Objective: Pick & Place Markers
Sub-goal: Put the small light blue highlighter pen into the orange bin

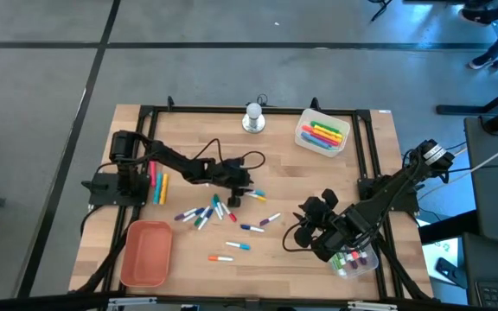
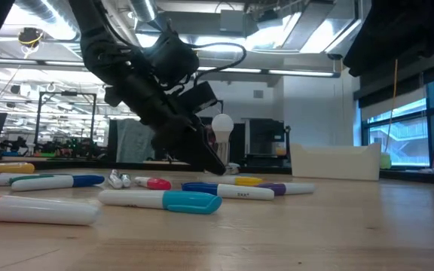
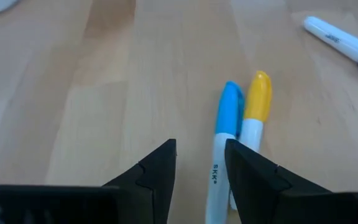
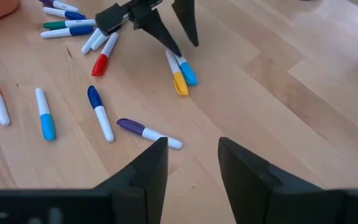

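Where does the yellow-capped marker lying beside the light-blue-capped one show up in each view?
High view: yellow-capped marker sits mid-table, just right of the left hand.
Low view: a yellow cap shows behind the front row, right of the left hand; probably the same marker.
Left wrist view: centre, touching the light-blue-capped marker.
Right wrist view: upper middle, below the left hand.
Shared landmark: the light-blue-capped marker alongside it.

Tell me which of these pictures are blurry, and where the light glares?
Low view: the nearest markers look soft, and bright ceiling lights glare behind the left gripper. Left wrist view: the fingers are blurred, the blue-capped marker fairly sharp. High view: even light, little shadow on the table.
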{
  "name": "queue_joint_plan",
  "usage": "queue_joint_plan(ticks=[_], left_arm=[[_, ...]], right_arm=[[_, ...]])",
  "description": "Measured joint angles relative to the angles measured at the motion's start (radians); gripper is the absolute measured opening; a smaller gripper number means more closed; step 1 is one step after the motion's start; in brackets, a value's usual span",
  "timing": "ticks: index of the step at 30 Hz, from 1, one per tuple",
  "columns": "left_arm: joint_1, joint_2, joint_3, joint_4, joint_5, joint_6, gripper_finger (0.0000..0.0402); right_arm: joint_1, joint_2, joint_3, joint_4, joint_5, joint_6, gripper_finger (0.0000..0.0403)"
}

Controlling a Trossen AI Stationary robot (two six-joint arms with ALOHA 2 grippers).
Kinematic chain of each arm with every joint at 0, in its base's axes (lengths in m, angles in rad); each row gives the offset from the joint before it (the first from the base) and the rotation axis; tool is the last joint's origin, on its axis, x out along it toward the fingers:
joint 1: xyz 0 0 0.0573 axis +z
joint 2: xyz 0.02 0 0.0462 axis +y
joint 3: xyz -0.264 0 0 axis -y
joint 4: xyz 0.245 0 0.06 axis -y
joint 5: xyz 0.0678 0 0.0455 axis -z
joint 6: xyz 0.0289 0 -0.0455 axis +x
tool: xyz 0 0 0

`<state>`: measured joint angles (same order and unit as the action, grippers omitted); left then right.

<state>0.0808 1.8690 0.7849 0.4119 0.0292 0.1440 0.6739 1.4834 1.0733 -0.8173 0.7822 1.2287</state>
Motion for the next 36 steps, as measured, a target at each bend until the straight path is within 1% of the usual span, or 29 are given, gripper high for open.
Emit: queue_joint_plan(ticks=[9,12,18,22,31,36], left_arm=[[-0.008,0.0,0.001,-0.034,-0.005,0.0,0.0135],[-0.008,0.012,0.001,-0.037,-0.017,-0.001,0.0134],[-0.006,0.03,0.005,-0.04,-0.026,0.003,0.0133],[-0.006,0.035,0.005,-0.041,-0.025,0.004,0.0113],[-0.007,0.039,0.004,-0.058,-0.021,0.008,0.0045],[-0.014,-0.001,0.0,-0.082,-0.043,-0.007,0.0037]], right_arm=[[0.0,0.0,0.0,0.007,-0.001,-0.001,0.0142],[0.0,0.0,0.0,0.006,-0.018,-0.002,0.0142],[0.0,0.0,0.0,0.01,-0.019,-0.003,0.0142],[0.0,0.0,0.0,0.01,-0.019,-0.003,0.0142],[0.0,0.0,0.0,0.016,-0.018,-0.003,0.0142],[0.0,0.0,0.0,0.016,0.015,-0.004,0.0142]])
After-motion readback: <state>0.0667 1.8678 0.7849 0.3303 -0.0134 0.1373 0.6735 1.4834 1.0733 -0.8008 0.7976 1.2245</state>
